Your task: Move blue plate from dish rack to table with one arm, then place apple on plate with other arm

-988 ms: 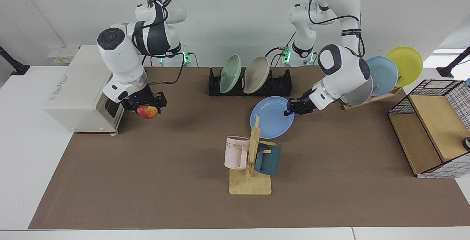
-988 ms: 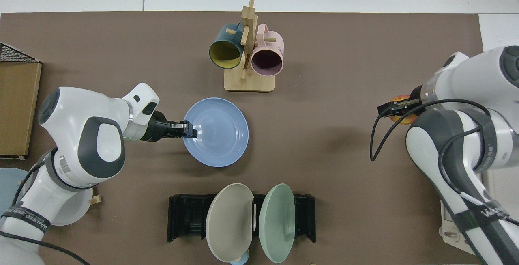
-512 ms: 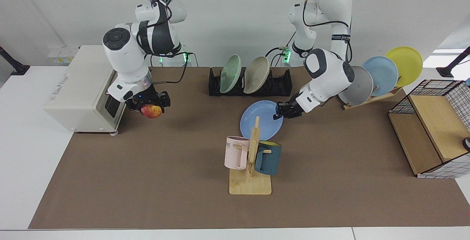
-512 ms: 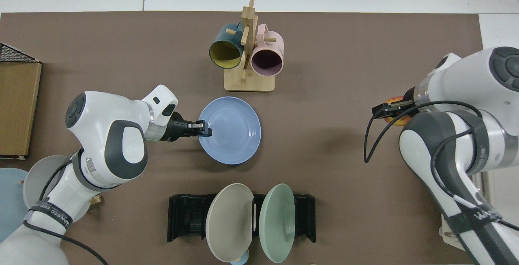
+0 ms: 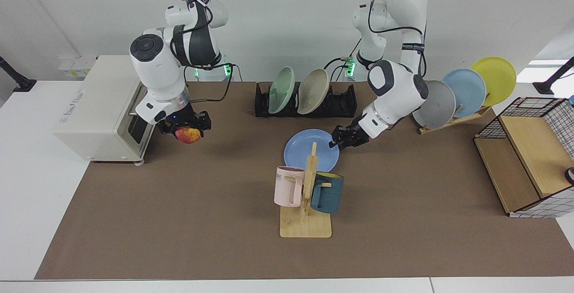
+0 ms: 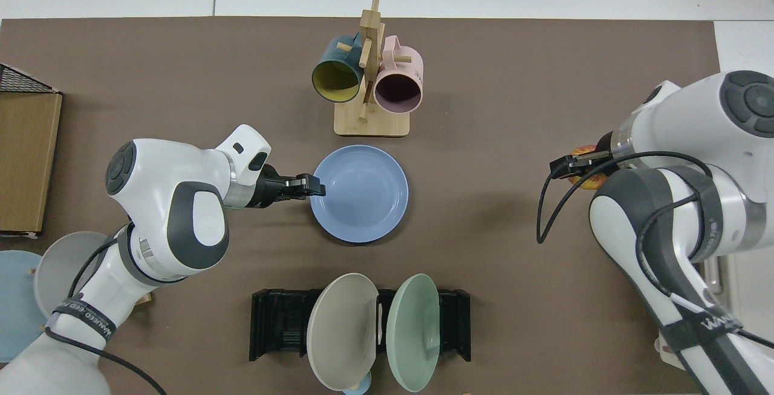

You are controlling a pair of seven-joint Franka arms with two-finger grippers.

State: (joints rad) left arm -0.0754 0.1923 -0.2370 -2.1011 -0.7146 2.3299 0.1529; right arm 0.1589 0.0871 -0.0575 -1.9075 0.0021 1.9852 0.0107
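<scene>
From above we barely see the apple (image 6: 589,178) clamped in the right gripper (image 5: 188,128); in the facing view a mug stand (image 5: 309,181) hides part of the blue plate (image 5: 305,149), with the left gripper (image 6: 311,184) opening at its rim.

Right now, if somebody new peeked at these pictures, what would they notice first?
Probably the blue plate in the middle of the brown table, with the left gripper opening at its rim, just behind the wooden mug stand. Next, the red apple hanging in the right gripper beside the cream box.
</scene>
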